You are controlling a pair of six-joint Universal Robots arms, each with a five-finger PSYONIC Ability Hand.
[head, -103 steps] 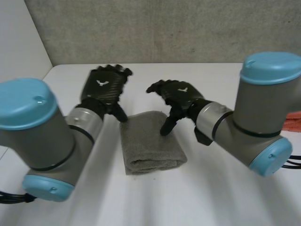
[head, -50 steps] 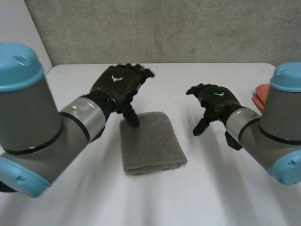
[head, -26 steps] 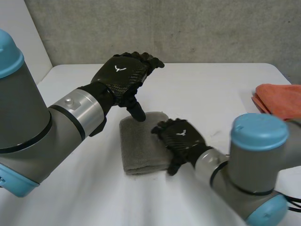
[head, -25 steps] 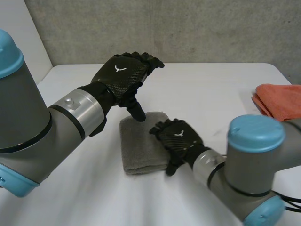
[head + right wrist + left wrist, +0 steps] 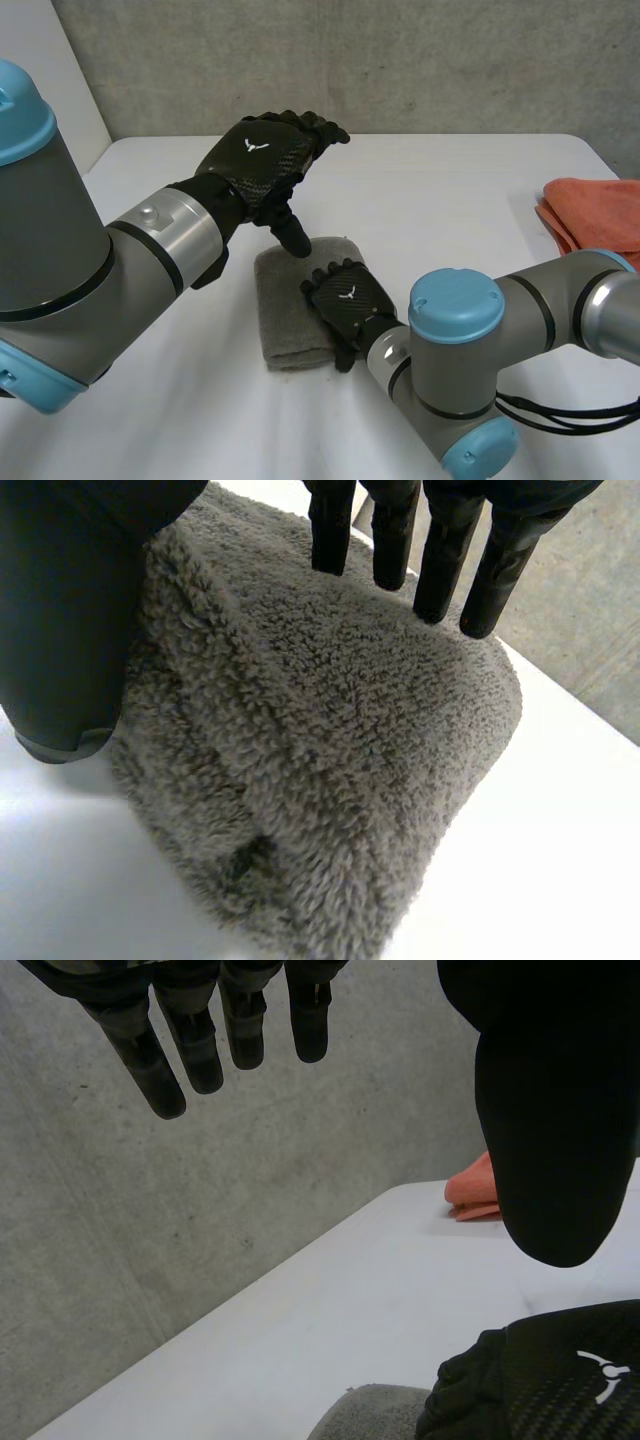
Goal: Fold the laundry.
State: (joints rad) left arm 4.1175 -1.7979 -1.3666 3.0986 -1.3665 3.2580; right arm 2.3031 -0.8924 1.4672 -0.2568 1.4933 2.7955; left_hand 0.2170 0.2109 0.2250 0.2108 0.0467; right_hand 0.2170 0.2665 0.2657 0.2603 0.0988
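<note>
A grey towel [image 5: 284,312], folded into a thick pad, lies mid-table. My right hand [image 5: 348,303] rests flat on its right part, fingers straight. In the right wrist view those fingers [image 5: 446,552] reach over the fluffy towel [image 5: 330,750] while the thumb [image 5: 66,630] sits beside its folded edge, gripping nothing. My left hand [image 5: 262,165] hovers open over the towel's far edge, thumb pointing down just above it. In the left wrist view its straight fingers [image 5: 190,1050] hang in the air, with the right hand [image 5: 550,1380] and a bit of towel [image 5: 368,1416] below.
An orange cloth [image 5: 594,214] lies folded at the table's right edge, also seen as the orange cloth [image 5: 474,1188] in the left wrist view. The white table [image 5: 450,200] ends at a concrete wall [image 5: 400,60] behind. My right arm's elbow [image 5: 455,380] lies across the near table.
My right hand swung in from the right of the towel and came down onto its right part. The left hand lifted slightly off the far edge, then held still.
</note>
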